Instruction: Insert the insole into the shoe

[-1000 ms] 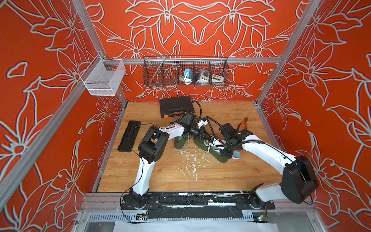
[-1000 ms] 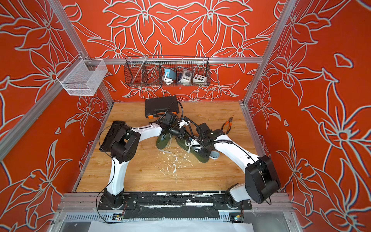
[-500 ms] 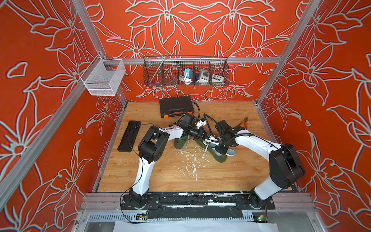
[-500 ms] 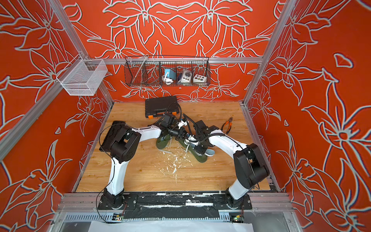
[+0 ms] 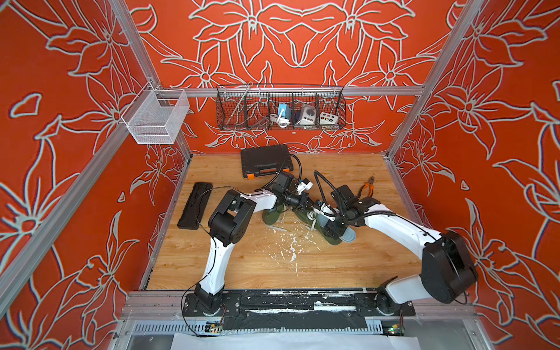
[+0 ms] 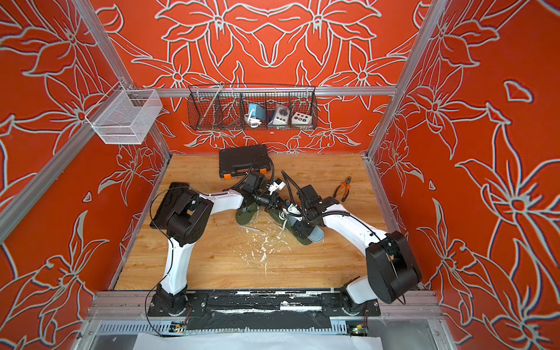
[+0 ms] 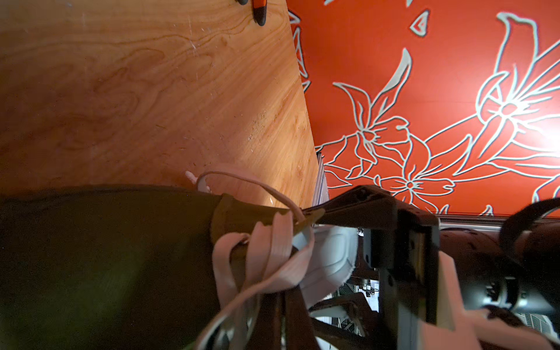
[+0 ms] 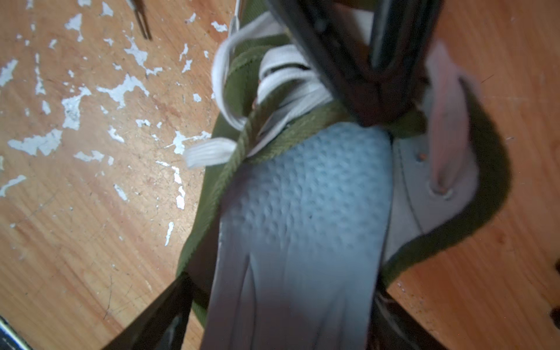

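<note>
Top views: found left gripper (image 5: 301, 203) pinched shut on shoe (image 5: 331, 241) at the laced throat, mid-table (image 5: 242, 257). Saw right gripper (image 5: 333, 230) low over the heel end, with its jaws too small to read there. Spotted insole (image 5: 348, 235) poking out past the heel, grey tip over the wood, in both top views. Noted second shoe (image 5: 272, 216) under the left arm, with pliers (image 5: 367, 185) and case (image 5: 263, 160) well apart.

Left wrist: saw shoe side (image 7: 106, 257), laces (image 7: 266, 251) bunched, and pale insole (image 7: 327, 257) behind them. Could not make out own fingertips.

Right wrist: found insole (image 8: 303, 227) lying in the opening, forepart tucked under tongue and laces, rear part riding over the collar. Saw right gripper's fingers (image 8: 163, 312) spread wide either side of it, not gripping. Saw the left gripper's dark fingers (image 8: 357, 69) bearing on the tongue.

Judged step: insertion partway, toe in and heel not seated. Judged next move: regrip or press the rear of the insole, then slide it forward and down into the heel cup with the throat held open. Flagged a risk of buckling or catching on the collar.
</note>
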Robot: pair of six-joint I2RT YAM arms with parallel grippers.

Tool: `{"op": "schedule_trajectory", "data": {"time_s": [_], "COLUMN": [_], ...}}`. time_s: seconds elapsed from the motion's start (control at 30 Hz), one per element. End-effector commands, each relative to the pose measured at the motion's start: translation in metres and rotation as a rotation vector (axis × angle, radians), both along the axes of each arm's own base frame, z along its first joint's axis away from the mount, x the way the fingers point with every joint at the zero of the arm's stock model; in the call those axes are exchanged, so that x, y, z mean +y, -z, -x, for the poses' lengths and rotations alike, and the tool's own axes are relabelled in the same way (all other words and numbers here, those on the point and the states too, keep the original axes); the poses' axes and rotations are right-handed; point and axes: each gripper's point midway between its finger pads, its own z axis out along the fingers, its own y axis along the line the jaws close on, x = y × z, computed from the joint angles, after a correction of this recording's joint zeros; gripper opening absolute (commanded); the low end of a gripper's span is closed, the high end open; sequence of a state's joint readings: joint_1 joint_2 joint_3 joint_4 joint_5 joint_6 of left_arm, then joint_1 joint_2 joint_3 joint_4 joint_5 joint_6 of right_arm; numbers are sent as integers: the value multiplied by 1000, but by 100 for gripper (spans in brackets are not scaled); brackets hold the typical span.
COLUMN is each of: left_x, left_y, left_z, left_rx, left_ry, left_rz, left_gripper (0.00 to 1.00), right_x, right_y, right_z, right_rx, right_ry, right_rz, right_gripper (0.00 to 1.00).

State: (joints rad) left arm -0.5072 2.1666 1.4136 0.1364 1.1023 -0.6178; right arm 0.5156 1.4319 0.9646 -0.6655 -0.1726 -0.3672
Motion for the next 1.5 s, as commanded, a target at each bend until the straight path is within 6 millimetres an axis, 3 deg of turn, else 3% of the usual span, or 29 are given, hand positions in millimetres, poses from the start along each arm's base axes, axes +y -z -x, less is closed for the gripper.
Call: {"op": "schedule_trajectory", "data": {"time_s": [0.0, 0.3, 0.5, 0.73, 0.83, 1.13, 1.27, 1.47], "left_x": [-4, -2, -3, -3, -3, -4, -5, -5], "left_y": [-31, -29, -27, -30, -31, -34, -35, -34], "left_z": [0, -2, -5, -5, -5, -4, -1, 3], "left_rx": [-71, -75, -75, -78, -79, -76, -69, -60], "left_ry": [24, 16, 18, 19, 19, 14, 12, 14], "left_rz": [45, 34, 30, 31, 34, 45, 57, 60], "left_gripper": [0, 0, 0, 0, 0, 0, 0, 0], "right_x": [-16, -44, -58, -54, -47, -36, -31, -19], "right_y": [0, -1, 0, 6, 1, -5, -10, -11], "right_z": [15, 36, 42, 36, 32, 32, 27, 12], "right_rx": [18, -89, -140, -71, -44, 18, 61, 103], "right_ry": [38, 23, 13, 3, 3, -4, 23, 73], "right_rz": [42, 87, 125, 162, 153, 124, 125, 108], "right_gripper": [89, 96, 91, 62, 44, 11, 1, 0]}}
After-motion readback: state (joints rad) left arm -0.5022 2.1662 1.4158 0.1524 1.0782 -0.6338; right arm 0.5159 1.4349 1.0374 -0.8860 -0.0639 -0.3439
